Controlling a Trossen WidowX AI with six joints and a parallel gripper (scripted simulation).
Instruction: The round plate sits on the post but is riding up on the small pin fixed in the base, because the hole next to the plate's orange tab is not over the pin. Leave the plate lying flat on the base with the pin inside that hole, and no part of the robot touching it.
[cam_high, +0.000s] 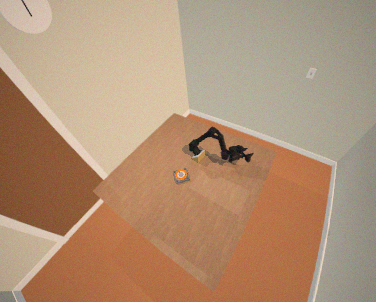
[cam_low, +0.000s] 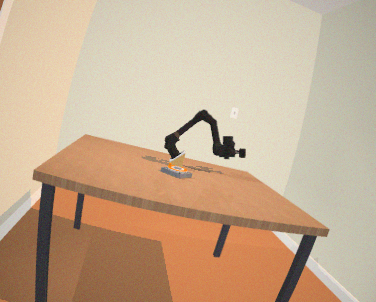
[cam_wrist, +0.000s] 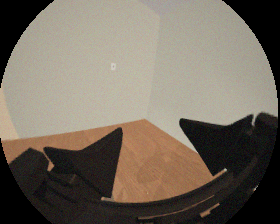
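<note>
The table (cam_low: 125, 187) is a broad wooden slab on dark legs, standing in a room corner where a cream wall meets pale green ones; in the top view its surface runs from about 11 o'clock down to 5 o'clock across an orange floor (cam_high: 125, 265). On the green wall a small white outlet (cam_high: 311, 73) shows, and it appears again as a pale speck in the wrist view. The arm (cam_low: 202, 125) is black, mounted toward the far side of the table; it rises from its foot, arches over, and comes down to the gripper (cam_low: 241, 152), which hangs above the wood at roughly 3 o'clock from the foot, pointing away from the plate. In the top view the gripper (cam_high: 247, 156) lies at about 2 o'clock from the base. The jaws stand wide apart with nothing between them; the wrist view shows the two dark fingers spread, with only table, wall and corner seen past them. The base (cam_low: 176, 173) is a small grey square block on the table, just in front of the arm's foot. On it sits the plate (cam_high: 180, 174), a round orange and white disc, well apart from the gripper. A pale, tilted flat shape (cam_low: 178, 159) stands just behind the base, by the arm's foot. The post, pin, tab and hole are too small to make out.
</note>
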